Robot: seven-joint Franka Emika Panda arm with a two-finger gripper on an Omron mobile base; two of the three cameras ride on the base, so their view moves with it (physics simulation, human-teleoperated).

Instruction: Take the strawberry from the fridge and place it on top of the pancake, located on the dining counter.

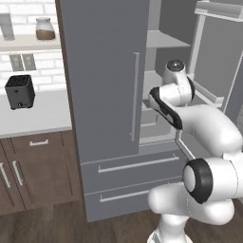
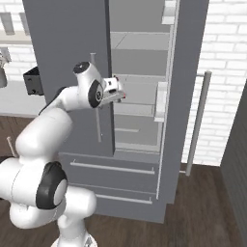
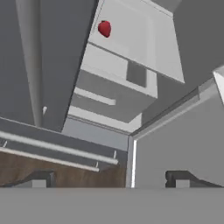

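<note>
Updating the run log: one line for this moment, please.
stage: reaching for left door handle | right door open | strawberry on shelf, untouched | gripper open, empty

We stand before the fridge, whose left door is shut and whose right door swings open to the right, with two drawers stacked beneath. Our gripper hangs at the mouth of the open compartment, beside the shut door's handle. The strawberry sits on a shelf inside, and a toaster rests on the worktop left of the fridge.
</note>
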